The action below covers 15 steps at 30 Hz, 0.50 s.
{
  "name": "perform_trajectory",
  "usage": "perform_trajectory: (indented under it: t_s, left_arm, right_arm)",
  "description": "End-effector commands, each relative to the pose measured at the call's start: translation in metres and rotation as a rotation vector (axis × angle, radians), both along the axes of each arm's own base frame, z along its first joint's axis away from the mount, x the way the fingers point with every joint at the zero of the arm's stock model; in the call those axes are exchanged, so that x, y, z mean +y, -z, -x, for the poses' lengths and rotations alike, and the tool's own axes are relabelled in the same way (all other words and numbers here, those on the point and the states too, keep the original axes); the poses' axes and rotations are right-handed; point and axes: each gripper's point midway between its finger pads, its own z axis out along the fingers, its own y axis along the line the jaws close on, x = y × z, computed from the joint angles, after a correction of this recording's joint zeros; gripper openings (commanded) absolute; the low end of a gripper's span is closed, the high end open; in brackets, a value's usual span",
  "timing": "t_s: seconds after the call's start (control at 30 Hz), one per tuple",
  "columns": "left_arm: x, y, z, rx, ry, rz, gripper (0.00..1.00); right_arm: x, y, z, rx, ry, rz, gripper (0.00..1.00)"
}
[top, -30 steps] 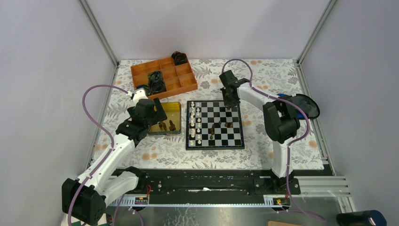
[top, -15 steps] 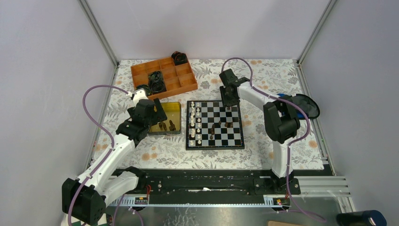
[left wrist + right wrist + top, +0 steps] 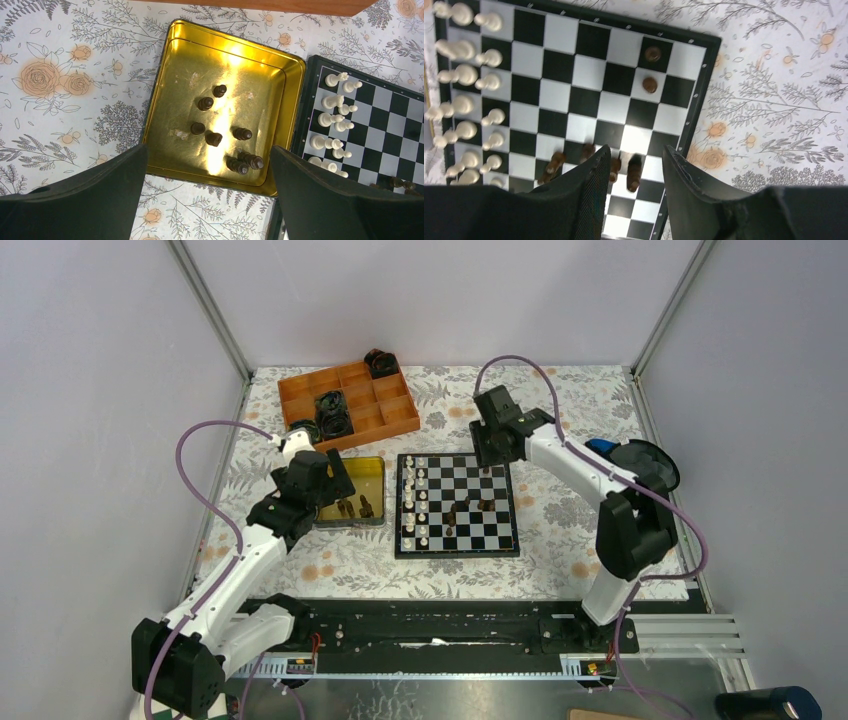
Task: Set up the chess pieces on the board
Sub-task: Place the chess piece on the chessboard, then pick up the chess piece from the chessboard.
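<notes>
The board point(image 3: 456, 552) lies mid-table, also in the right wrist view point(image 3: 700, 90). White chess pieces point(image 3: 414, 502) fill its two left columns point(image 3: 461, 77). Several dark pieces stand mid-board point(image 3: 485, 505) point(image 3: 634, 172), and two stand at the far right corner point(image 3: 649, 84). More dark pieces point(image 3: 215, 138) lie in a gold tin point(image 3: 175, 70) left of the board. My left gripper point(image 3: 207, 150) hangs open and empty above the tin point(image 3: 335, 490). My right gripper point(image 3: 636, 152) is open and empty above the board's far right part point(image 3: 492, 452).
An orange compartment tray point(image 3: 345, 405) at the far left holds black coiled objects point(image 3: 333, 412). The floral cloth point(image 3: 560, 410) covers the table. Grey walls stand on both sides and at the back. The right arm's elbow point(image 3: 630, 530) stands right of the board.
My right gripper has lifted away from the board's far right corner, leaving dark pieces there, and its elbow has swung to the right. The left arm has not moved.
</notes>
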Motion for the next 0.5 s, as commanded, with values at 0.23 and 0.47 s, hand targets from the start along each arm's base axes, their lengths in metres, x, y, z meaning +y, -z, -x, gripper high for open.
perform_trajectory:
  t_s: [0.23,0.47]
  left_arm:
    - [0.002,0.002,-0.003,-0.009,-0.012,0.003,0.99]
    - [0.003,0.002,-0.002,-0.010,-0.015,0.000,0.99]
  right_arm:
    - [0.032,0.004,0.053,0.056,-0.165,-0.009,0.49]
    - [0.041,0.023,0.062,0.093,-0.202,-0.014,0.48]
